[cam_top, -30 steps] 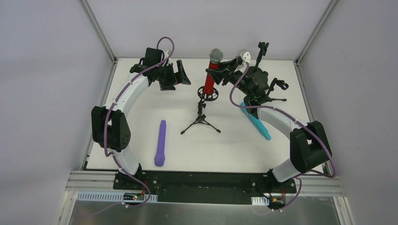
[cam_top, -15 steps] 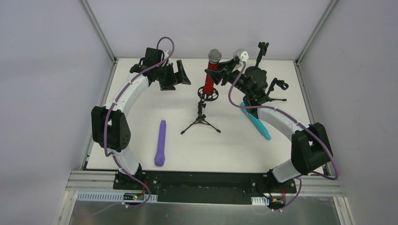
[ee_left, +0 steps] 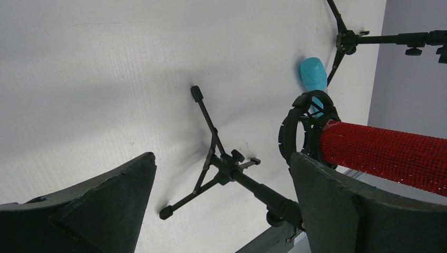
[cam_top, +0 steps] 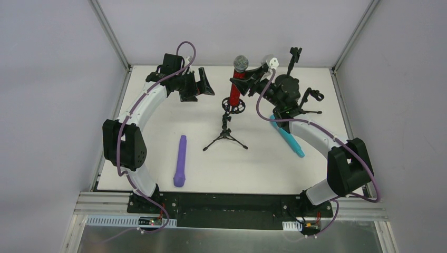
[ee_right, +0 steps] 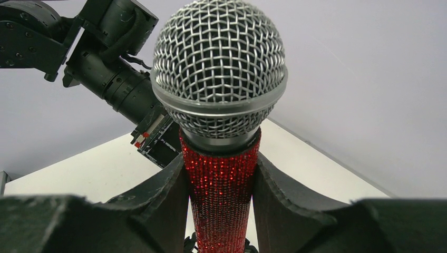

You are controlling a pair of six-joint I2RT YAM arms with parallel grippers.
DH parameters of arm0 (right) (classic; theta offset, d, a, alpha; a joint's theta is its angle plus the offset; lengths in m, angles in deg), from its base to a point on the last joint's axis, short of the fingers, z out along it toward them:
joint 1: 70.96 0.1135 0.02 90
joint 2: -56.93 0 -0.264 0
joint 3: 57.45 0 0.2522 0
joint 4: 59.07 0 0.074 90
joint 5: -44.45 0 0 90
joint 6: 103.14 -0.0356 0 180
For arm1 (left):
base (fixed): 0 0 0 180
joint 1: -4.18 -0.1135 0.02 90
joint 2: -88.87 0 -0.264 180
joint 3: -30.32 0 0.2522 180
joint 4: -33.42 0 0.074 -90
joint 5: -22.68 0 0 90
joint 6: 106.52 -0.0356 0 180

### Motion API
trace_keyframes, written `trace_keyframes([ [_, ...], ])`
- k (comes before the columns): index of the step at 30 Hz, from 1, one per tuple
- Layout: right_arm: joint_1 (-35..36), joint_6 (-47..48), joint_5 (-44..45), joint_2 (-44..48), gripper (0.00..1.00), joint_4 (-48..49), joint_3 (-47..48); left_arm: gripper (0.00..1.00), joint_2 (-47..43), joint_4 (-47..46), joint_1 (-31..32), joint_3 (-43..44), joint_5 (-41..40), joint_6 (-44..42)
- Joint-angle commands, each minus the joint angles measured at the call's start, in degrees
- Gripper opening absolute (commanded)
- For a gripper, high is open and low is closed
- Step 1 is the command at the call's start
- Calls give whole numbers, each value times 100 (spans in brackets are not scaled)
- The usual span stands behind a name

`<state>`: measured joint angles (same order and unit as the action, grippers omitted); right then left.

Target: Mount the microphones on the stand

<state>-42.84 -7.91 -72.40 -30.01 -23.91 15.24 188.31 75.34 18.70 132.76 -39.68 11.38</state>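
Table [cam_top: 263, 168] surface carries all parts. The tripod stand [cam_top: 226, 134] sits at centre. We find the right gripper [cam_top: 246, 80] clamped on the red microphone [cam_top: 238, 87], holding it upright with its lower end at the stand's ring clip [cam_top: 233, 104]; we cannot tell whether it is seated. The left gripper [cam_top: 203, 84] hangs just left of it, fingers spread wide, holding nothing. The purple microphone [cam_top: 181, 161] lies near left and the cyan microphone [cam_top: 291, 141] lies right, partly under the right arm. Hazards: an off-axis push may tip or skid the light tripod, and letting go before the body seats may drop the microphone.
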Motion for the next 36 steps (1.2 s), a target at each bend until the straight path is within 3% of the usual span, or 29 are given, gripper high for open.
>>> trace_keyframes([
  [1, 51, 99, -254, -201, 0, -1188, -13, 99, -42, -10, -61, 200, 129, 40],
  [19, 31, 260, -104, -362, 0, -2103, 360, 99, 5, -8, -62, 202, 144, 39],
  [27, 31, 31, 66, -12, 0, -645, -441, 99, -11, -8, -63, 202, 160, 49],
  [36, 36, -307, 87, 15, 0, 214, -809, 99, -30, -12, -59, 194, 146, 36],
])
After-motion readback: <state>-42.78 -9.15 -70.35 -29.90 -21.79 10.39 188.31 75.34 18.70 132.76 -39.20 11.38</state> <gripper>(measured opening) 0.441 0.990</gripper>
